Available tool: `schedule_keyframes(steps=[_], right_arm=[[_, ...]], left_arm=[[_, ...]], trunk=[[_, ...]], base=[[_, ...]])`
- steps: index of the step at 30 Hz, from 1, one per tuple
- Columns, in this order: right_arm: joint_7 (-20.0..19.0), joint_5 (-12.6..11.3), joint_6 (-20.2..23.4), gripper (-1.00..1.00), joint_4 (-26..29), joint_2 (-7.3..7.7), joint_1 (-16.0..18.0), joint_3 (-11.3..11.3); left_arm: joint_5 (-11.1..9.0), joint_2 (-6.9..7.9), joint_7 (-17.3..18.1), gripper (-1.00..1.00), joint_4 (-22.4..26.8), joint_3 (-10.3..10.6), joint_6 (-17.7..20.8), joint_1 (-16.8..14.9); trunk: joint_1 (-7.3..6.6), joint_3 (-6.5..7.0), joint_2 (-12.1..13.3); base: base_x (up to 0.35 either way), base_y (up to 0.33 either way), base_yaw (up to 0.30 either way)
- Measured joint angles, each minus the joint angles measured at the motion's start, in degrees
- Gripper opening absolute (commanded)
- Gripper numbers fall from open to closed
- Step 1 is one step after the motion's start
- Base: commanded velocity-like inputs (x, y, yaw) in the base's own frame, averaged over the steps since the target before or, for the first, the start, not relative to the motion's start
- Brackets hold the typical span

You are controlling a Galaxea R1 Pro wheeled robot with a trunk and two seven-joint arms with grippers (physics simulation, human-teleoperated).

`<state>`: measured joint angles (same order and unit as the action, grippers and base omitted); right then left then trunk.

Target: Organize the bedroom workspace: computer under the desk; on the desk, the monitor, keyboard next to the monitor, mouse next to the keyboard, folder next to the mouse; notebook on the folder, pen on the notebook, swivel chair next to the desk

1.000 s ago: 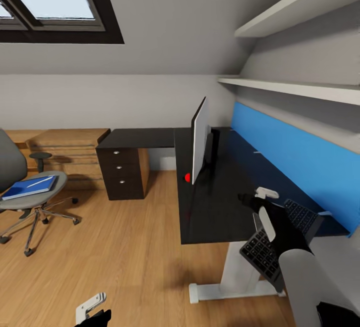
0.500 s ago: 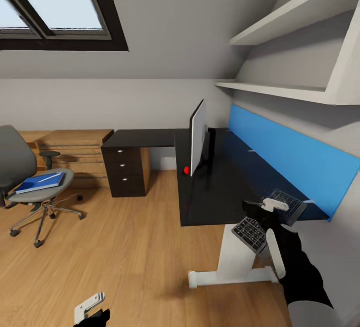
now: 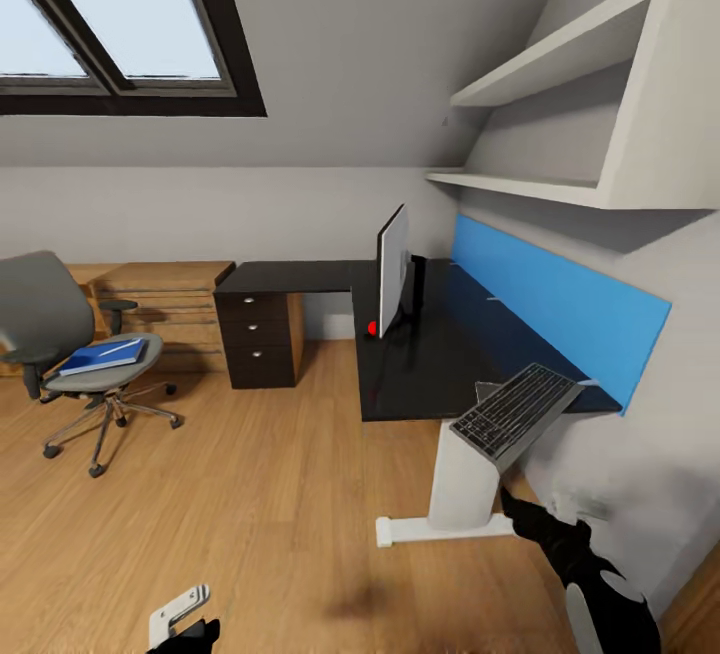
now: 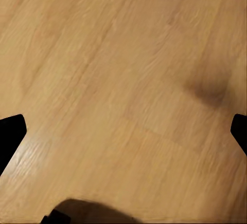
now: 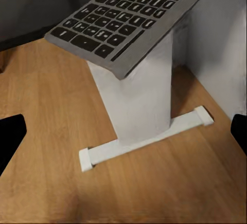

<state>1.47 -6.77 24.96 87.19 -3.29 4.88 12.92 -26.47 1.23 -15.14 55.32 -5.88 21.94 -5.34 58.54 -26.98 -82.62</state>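
**Keyboard hanging off the near end of the desk**

So here's where we're at in the bedroom (image 3: 340,64). The keyboard (image 3: 515,411) sits tilted at the near end of the desk (image 3: 430,364), far end on the black top and near end sticking out past the edge above the white leg (image 3: 462,479). From our right wrist camera the keyboard (image 5: 128,16) juts out over that white leg (image 5: 141,106) and its foot bar on the wood floor (image 5: 62,183).

Our right gripper (image 3: 512,506) is low in the head view, below the keyboard and near the leg, apart from both. In the right wrist view we see only the dark finger tips at the two side edges, so the jaws stand wide apart with nothing between them.

The monitor (image 3: 393,269) stands upright on the desk further back, edge-on to us, with a red dot at its lower near corner. The blue panel (image 3: 560,309) runs along the right side of the desk, and the dark drawer unit (image 3: 260,344) sits under the far left part.

The chair (image 3: 80,354) is off to the left, well apart from the desk, with the blue folder (image 3: 102,356) lying on its seat.

Our left gripper (image 3: 180,614) hangs over bare floor at the bottom of the head view. In the left wrist view the finger tips sit at the side edges over the floor (image 4: 123,90), so it's spread wide and empty too.
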Motion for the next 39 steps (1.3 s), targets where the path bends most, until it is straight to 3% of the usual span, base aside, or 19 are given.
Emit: schedule_keyframes(steps=[2, 4, 9, 16, 22, 28, 39], right_arm=[[-0.11, 0.01, -0.78, 1.0, -0.94, -0.07, -1.78, 0.02], [-0.14, 0.04, -4.62, 1.0, -5.21, -0.04, -3.85, 0.09], [-0.06, 0.17, -10.81, 1.0, -10.44, -0.11, -4.69, 0.08], [-0.13, 0.29, -14.71, 1.0, -16.97, -0.16, -4.91, 0.0], [-0.28, 0.35, -18.63, 1.0, -22.4, -0.2, -4.95, -0.33], [-0.92, 0.42, -25.01, 1.0, -25.77, -0.07, -4.96, -3.69], [-1.12, -0.03, -25.79, 1.0, -26.01, 0.14, -4.96, -4.0]], left_arm=[[0.24, -0.01, 0.06, 1.0, 0.07, 0.27, -0.01, 0.0], [1.72, -0.03, 0.11, 1.0, 0.07, 1.53, -0.22, 0.0], [4.45, -0.13, 0.17, 1.0, -0.23, 2.7, -0.73, 0.0], [6.19, -0.17, 0.27, 1.0, -3.58, 3.93, -1.4, 0.0], [6.68, -0.16, 0.24, 1.0, -7.19, 6.53, -4.76, 0.0], [6.78, -0.19, 0.48, 1.0, -13.53, 11.56, -10.68, 0.01], [6.8, -0.29, 0.45, 1.0, -14.61, 12.35, -11.8, 0.01]], trunk=[[0.0, 0.18, 0.0], [0.0, 0.35, 0.01], [-0.01, 0.69, 0.0], [-0.01, 0.86, 0.0], [-0.03, 0.88, 0.0], [-0.04, 0.88, 0.0], [-0.05, 0.89, -0.01]], base=[[-0.334, 0.002, 0.0], [-0.333, 0.043, 0.0], [-0.31, 0.132, 0.0], [-0.266, 0.216, 0.0], [-0.148, 0.294, 0.0], [-0.042, 0.321, 0.0], [0.023, 0.288, -0.008]])
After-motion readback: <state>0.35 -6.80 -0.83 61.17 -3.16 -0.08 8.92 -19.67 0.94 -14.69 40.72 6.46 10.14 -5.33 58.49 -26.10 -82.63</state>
